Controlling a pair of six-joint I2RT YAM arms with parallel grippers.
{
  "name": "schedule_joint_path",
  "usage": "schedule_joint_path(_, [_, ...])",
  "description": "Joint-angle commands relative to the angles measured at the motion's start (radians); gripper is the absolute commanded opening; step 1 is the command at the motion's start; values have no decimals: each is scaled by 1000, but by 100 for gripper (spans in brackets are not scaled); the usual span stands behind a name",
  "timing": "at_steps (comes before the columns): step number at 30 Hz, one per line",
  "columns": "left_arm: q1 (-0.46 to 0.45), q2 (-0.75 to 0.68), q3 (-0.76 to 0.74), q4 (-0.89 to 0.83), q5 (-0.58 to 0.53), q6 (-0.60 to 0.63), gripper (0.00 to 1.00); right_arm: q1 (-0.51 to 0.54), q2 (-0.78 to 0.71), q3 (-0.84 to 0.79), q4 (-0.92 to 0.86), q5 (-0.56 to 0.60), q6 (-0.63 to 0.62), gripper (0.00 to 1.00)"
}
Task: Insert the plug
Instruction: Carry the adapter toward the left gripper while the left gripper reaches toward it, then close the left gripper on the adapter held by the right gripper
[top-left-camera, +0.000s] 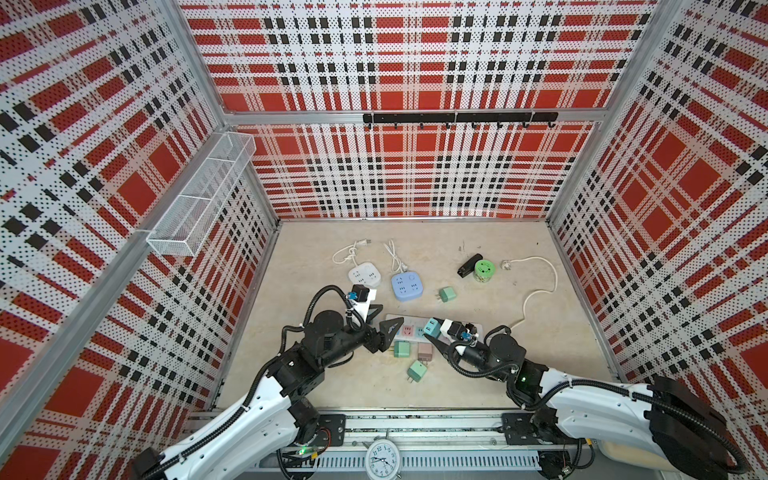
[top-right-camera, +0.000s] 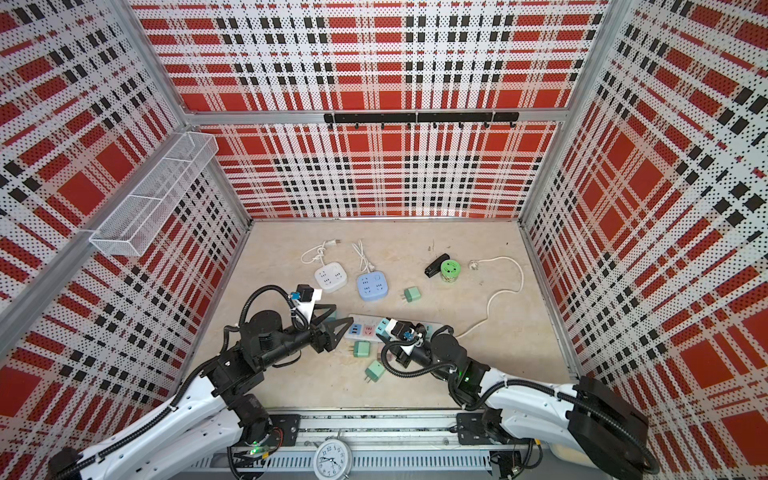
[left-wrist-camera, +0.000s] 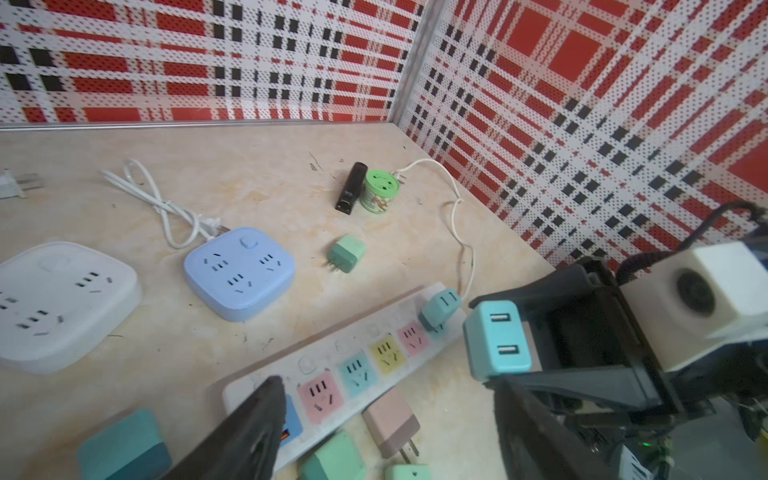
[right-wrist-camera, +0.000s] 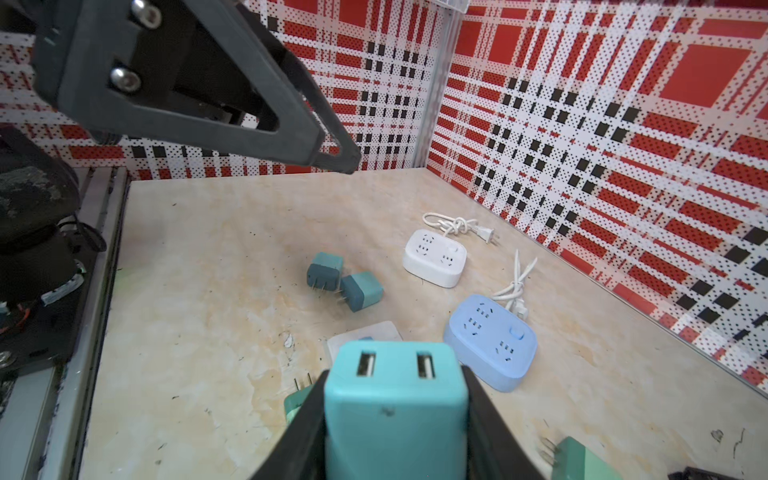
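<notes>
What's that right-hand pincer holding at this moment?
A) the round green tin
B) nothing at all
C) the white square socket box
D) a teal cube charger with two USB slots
D: in the right wrist view the right pincer is shut on the teal cube charger with two USB slots, gripping it by its sides.

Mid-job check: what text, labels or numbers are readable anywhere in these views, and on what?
Nothing reads clearly.
Clock: dial numerals, too small to read.
Green can: print on its side, blurred.
Black stick: pale mark at one end, blurred.
Charger and power strip: no lettering seen.
</notes>
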Motion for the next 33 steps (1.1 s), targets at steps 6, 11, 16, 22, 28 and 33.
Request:
schedule_joint_path(6, [-129, 147, 118, -47, 46, 14, 80, 48, -46, -23, 80, 10, -115, 0])
schedule_joint_path(11, [-165, 208, 147, -52, 69, 11, 80, 63, -67, -38, 85, 24, -132, 0])
schedule_joint_path(16, [-190, 250, 163, -53, 67, 10, 79, 75, -50, -34, 91, 27, -146, 0])
schedule_joint_path(22, [-202, 304, 186, -75, 71, 22, 78, 88, -27, -28, 117, 33, -154, 0])
schedule_joint_path(28, [-204, 354, 208, -75, 100, 34, 67, 99, -8, -23, 133, 39, -164, 0])
schedule_joint_path(33, [-204, 373, 218, -71, 109, 41, 44, 104, -7, -23, 134, 49, -166, 1])
